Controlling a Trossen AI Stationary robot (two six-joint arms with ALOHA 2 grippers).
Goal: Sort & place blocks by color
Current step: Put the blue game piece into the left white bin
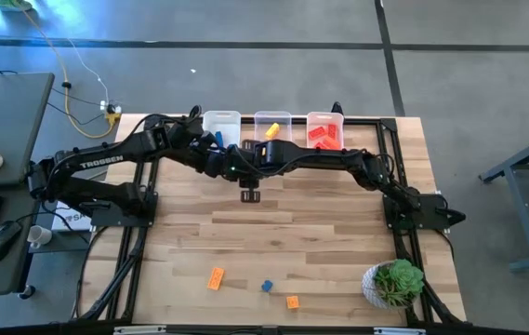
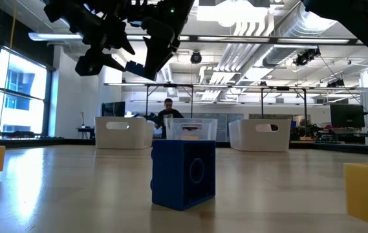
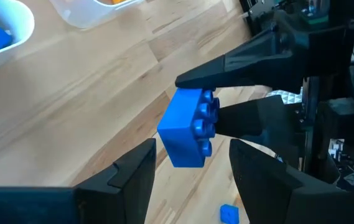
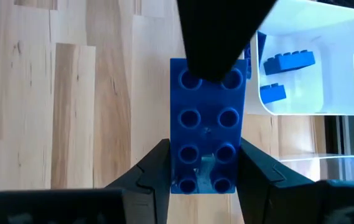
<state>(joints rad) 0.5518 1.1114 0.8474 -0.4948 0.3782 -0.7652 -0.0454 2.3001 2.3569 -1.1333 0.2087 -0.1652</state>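
Nearest the low lens, a loose blue block sits by the near edge of the bench. Both arms meet above the middle of the far edge. The right pincer is clamped narrow on a blue brick held in the air, and the left pincer stands wide at its free end. This looks like a handover. The left should close squarely on the brick's flat sides before the right lets go, then carry it to the blue bin at the far edge.
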